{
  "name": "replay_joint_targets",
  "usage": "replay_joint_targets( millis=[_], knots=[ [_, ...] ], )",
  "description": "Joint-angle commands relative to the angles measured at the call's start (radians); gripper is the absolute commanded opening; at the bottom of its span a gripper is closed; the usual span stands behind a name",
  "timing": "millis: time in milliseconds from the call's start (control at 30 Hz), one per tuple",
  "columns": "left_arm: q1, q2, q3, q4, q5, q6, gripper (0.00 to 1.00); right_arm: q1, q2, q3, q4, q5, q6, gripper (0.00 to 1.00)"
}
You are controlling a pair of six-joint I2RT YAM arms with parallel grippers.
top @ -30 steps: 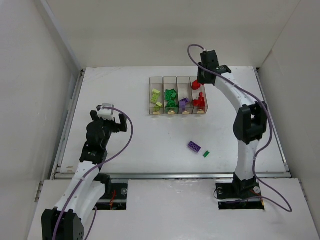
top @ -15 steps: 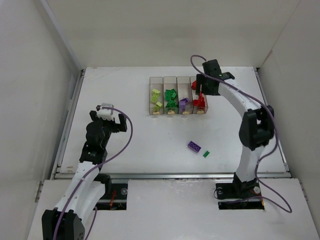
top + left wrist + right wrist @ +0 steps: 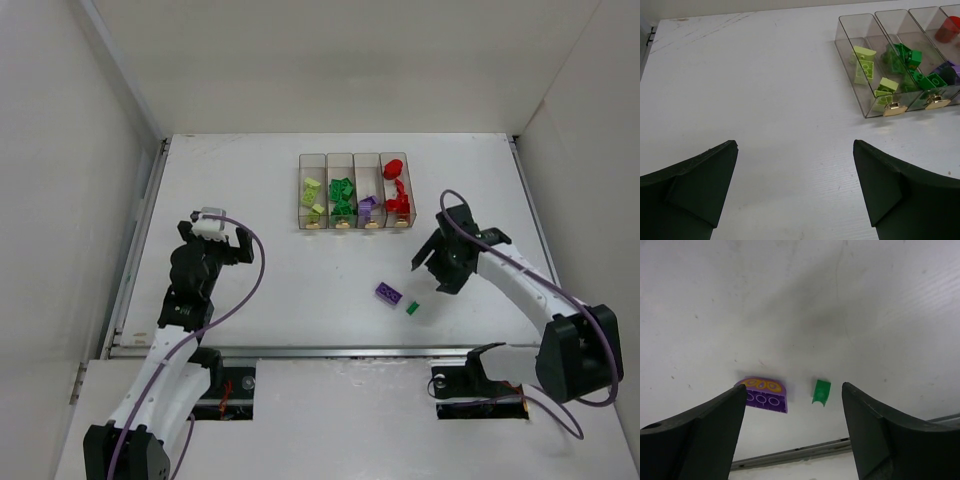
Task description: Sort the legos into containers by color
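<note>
Four clear bins (image 3: pixel 355 160) stand in a row at the back, holding yellow-green, green, purple and red legos from left to right. They also show in the left wrist view (image 3: pixel 855 60). A purple piece (image 3: pixel 389 293) and a small green piece (image 3: pixel 412 307) lie loose on the table near the front; both show in the right wrist view, purple (image 3: pixel 763 395) and green (image 3: pixel 821 391). My right gripper (image 3: pixel 433 268) is open and empty, hovering just right of them. My left gripper (image 3: pixel 214 240) is open and empty at the left.
A metal rail (image 3: pixel 340 350) runs along the table's front edge, close to the loose pieces. White walls enclose the table on the left, back and right.
My right gripper let a red lego go into the rightmost bin, then swung forward and down to hover over the loose purple and green pieces. The left arm has not moved.
</note>
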Motion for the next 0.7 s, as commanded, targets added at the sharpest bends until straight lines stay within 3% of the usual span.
replay_joint_targets(
  millis=[0, 200, 533, 667],
  knots=[
    [0.005, -0.021, 0.003, 0.056, 0.017, -0.011, 0.99, 0.005, -0.027, -0.05, 0.045, -0.109, 0.243, 0.8],
    [0.005, -0.021, 0.003, 0.065, 0.026, -0.02, 0.99, 0.034, -0.038, -0.146, 0.016, -0.113, 0.383, 0.72],
    [0.005, -0.021, 0.003, 0.075, 0.026, -0.02, 0.99, 0.083, 0.006, -0.26, 0.061, -0.114, 0.427, 0.63],
    [0.005, -0.012, 0.003, 0.075, 0.026, -0.02, 0.99, 0.083, 0.031, -0.287, 0.084, -0.102, 0.427, 0.54]
  ],
)
